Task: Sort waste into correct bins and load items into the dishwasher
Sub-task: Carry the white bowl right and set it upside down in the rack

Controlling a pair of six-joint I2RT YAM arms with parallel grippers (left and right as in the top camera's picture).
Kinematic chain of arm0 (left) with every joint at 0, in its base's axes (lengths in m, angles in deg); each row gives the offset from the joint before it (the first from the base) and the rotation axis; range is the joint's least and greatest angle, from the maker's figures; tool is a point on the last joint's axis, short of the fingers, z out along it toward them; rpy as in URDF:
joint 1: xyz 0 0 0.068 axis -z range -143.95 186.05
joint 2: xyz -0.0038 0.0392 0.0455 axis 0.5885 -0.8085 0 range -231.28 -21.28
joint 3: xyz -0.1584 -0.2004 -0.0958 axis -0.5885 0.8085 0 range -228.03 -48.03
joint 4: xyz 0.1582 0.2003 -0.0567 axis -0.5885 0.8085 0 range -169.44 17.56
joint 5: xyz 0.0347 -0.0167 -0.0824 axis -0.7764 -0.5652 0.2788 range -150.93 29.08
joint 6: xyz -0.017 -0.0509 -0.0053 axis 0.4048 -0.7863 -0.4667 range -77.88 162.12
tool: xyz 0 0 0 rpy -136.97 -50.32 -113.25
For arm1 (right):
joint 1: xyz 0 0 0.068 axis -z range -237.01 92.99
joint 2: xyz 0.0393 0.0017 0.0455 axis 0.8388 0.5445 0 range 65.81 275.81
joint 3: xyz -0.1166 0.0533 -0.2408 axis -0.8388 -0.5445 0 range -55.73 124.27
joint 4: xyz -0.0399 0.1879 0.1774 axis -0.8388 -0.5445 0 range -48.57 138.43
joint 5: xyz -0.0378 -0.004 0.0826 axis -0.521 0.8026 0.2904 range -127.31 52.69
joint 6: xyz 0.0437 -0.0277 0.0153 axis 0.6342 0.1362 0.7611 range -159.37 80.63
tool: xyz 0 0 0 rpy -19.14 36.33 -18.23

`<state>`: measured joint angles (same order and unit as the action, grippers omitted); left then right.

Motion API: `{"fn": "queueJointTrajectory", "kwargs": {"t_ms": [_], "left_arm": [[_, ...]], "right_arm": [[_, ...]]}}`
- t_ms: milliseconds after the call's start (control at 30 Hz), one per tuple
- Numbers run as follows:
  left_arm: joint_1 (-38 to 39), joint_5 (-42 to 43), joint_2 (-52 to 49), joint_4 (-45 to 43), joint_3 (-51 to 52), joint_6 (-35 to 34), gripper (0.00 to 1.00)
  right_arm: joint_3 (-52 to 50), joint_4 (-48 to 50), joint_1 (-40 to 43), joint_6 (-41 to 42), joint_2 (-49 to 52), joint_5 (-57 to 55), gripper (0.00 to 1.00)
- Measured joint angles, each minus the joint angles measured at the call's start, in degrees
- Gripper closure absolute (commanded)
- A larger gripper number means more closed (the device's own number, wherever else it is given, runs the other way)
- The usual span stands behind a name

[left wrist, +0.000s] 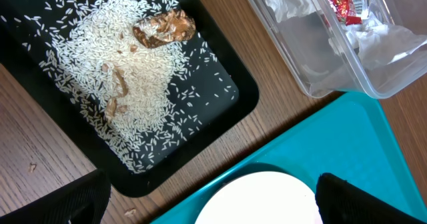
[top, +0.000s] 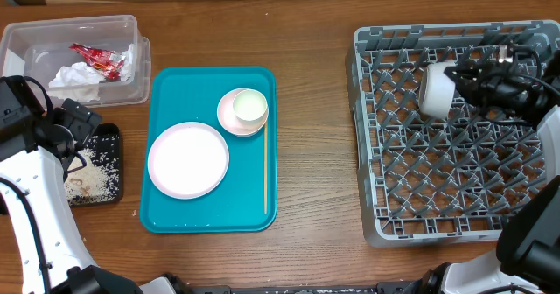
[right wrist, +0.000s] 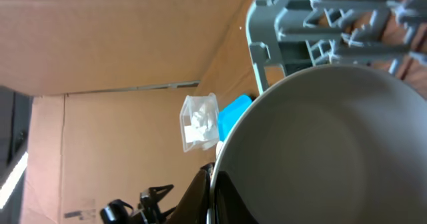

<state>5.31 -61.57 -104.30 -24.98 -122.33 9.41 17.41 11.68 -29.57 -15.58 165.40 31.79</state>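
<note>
My right gripper [top: 458, 73] is shut on the rim of the pale grey-blue bowl [top: 435, 90], holding it on its side over the grey dish rack [top: 455, 180]; the bowl [right wrist: 320, 144] fills the right wrist view. My left gripper [left wrist: 210, 204] is open and empty, over the gap between the black tray [left wrist: 227, 104] of rice scraps [left wrist: 133, 71] and the pink plate [left wrist: 260, 197]. The clear tub [top: 131, 84] holds the napkin [top: 74, 77] and red wrapper [top: 98, 59]. The plate [top: 187, 159], saucer [top: 229, 117] with the cup [top: 249, 106], and chopstick [top: 266, 167] lie on the teal tray [top: 175, 93].
The rack's upright pegs [right wrist: 320, 17] stand just behind the bowl. The teal tray sits between the black tray [top: 109, 141] and the rack on the wooden table. A cardboard wall runs along the back.
</note>
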Motion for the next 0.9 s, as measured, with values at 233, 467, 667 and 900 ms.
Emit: {"fn": "queueJointTrajectory", "kwargs": {"t_ms": [233,467,667,900], "left_arm": [[0.0,0.0,0.0,0.0,0.0,0.0,0.00],[0.0,0.0,0.0,0.0,0.0,0.0,0.00],[0.0,0.0,0.0,0.0,0.0,0.0,0.00],[0.0,0.0,0.0,0.0,0.0,0.0,0.00]], "right_arm": [[0.0,-1.9,-0.2,0.2,0.0,0.1,0.96],[0.0,-1.9,-0.2,0.2,0.0,0.1,0.96],[0.0,-1.9,-0.2,0.2,0.0,0.0,0.96],[-0.1,-1.9,-0.3,0.2,0.0,0.0,0.96]]}}
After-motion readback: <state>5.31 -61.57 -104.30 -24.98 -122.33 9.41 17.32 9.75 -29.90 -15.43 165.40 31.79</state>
